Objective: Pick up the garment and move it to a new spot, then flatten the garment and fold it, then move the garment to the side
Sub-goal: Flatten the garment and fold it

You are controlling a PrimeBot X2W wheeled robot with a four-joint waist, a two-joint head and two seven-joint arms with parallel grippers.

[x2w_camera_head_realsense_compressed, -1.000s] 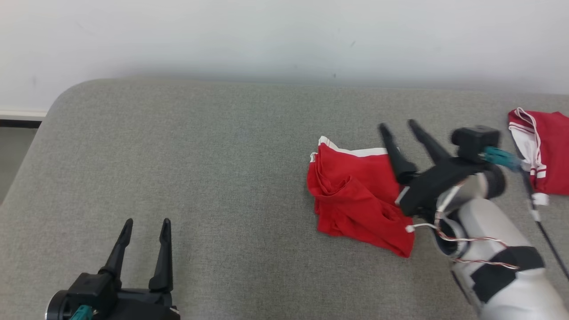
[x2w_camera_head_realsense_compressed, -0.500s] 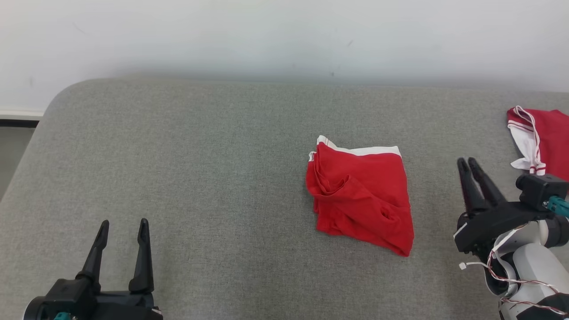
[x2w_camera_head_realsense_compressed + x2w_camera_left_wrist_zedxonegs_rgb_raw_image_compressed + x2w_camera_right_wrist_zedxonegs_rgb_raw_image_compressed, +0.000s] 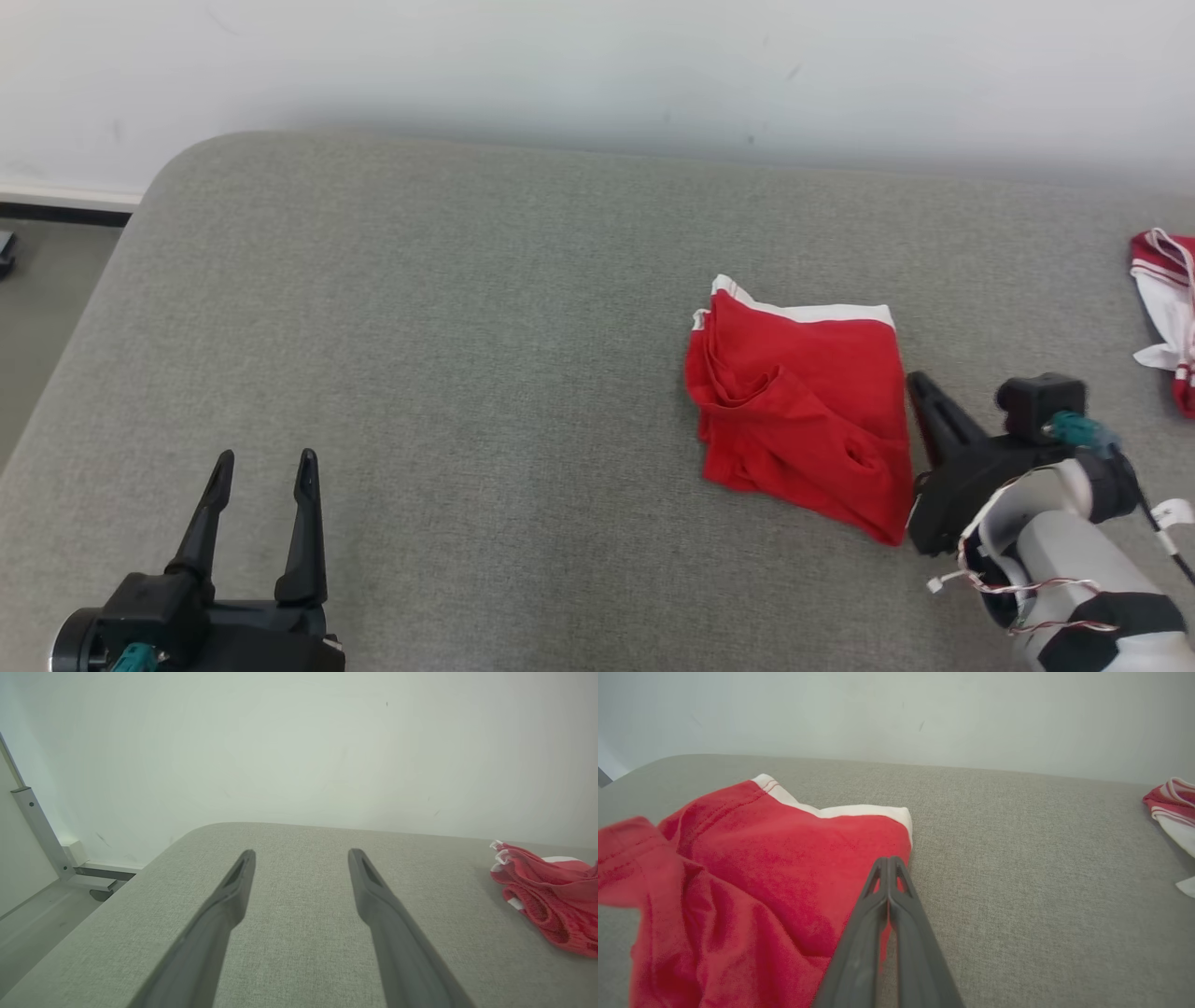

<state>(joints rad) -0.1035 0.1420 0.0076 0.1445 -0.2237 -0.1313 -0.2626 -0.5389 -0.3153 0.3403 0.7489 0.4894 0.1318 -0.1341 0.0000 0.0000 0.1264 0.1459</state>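
Here the right end effector (image 3: 920,385) is pinched shut, empty, just beside the red garment (image 3: 803,401). The left end effector (image 3: 265,455) stands wide, well apart.

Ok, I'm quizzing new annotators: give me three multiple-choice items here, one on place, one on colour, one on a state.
1. In the head view, where is the right end effector against the folded red garment? A at its left; B by its right edge; C beyond its far edge.
2. The band along the garment's far edge is: A blue; B black; C white.
3. The left end effector is: A open, empty; B shut, empty; C shut on cloth.
Answers: 1 B, its shut fingers lie beside that edge; 2 C, a white strip shows there; 3 A, its fingers stand apart over bare padding.
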